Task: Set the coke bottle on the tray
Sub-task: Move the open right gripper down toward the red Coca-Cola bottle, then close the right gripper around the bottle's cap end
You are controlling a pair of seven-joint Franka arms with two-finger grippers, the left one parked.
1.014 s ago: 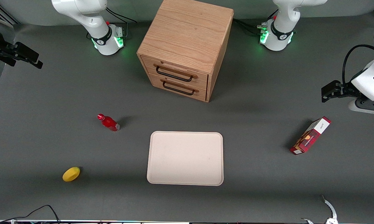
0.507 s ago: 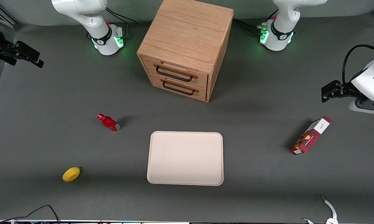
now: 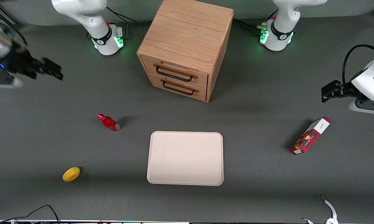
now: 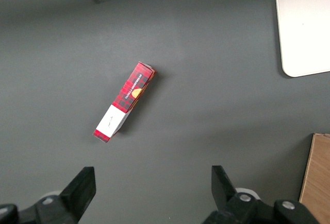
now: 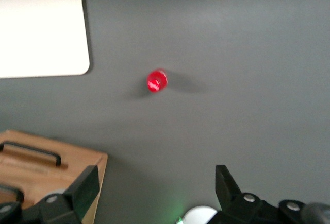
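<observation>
Gripper [image 3: 51,71] is held open in the air, empty, at the working arm's end. Coke bottle [image 3: 108,122] stands on the table [image 3: 252,161] near the tray [image 3: 185,158], apart from it.

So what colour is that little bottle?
Red, cap included; the coke bottle shows best in the front view. The gripper is far off, open.

White glossy arm [image 3: 81,11], green-lit base [image 3: 107,40], black cables; black gripper [image 3: 51,69] with 2 fingers.

A red bottle [image 3: 108,122] and a cream-white tray [image 3: 185,158] sit on the dark grey worktop [image 3: 252,174]. The lemon [image 3: 71,174] is yellow, the carton [image 3: 310,135] red-checked with a white end. The end effector [image 3: 51,70] is black.
</observation>
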